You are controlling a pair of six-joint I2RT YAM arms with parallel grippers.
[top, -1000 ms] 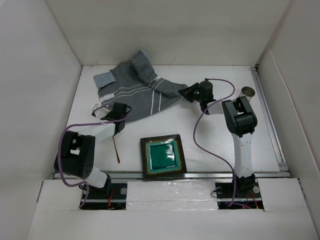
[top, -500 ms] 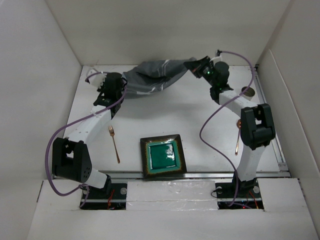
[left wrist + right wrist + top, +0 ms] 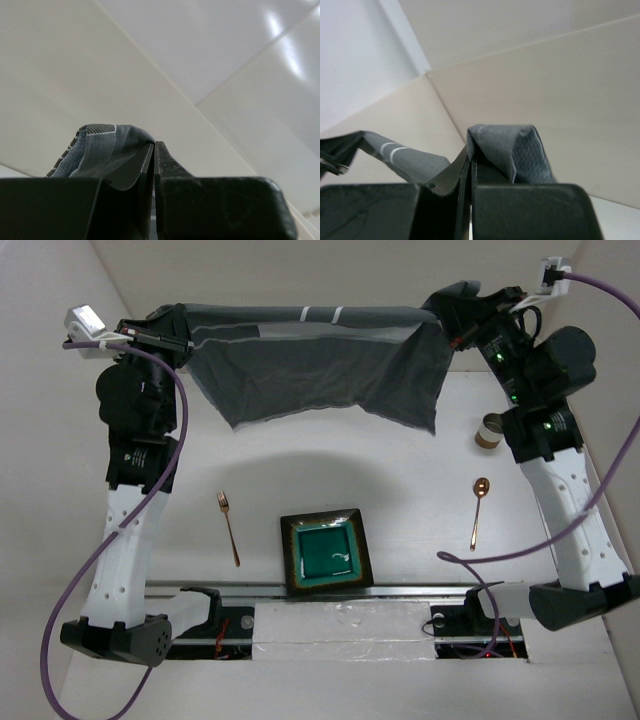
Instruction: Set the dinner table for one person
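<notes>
A grey striped cloth point(image 3: 320, 365) hangs stretched in the air above the back of the dinner table point(image 3: 300, 465). My left gripper point(image 3: 185, 332) is shut on its left top corner, and my right gripper point(image 3: 442, 316) is shut on its right top corner. In the left wrist view the cloth point(image 3: 97, 145) bunches beside the closed left gripper point(image 3: 154, 146). The right wrist view shows the cloth point(image 3: 512, 145) folded over the closed right gripper point(image 3: 470, 156). On the table lie a green square plate point(image 3: 326, 551), a copper fork point(image 3: 229, 528) and a copper spoon point(image 3: 479, 510).
A small metal cup point(image 3: 490, 430) stands at the right, behind the spoon. White walls enclose the table on the left, back and right. The plate sits at the near edge, between the two arm bases.
The cloth lay crumpled at the back of the table. Both arms have lifted it high and pulled it out flat between them; the right gripper closed on its corner.
</notes>
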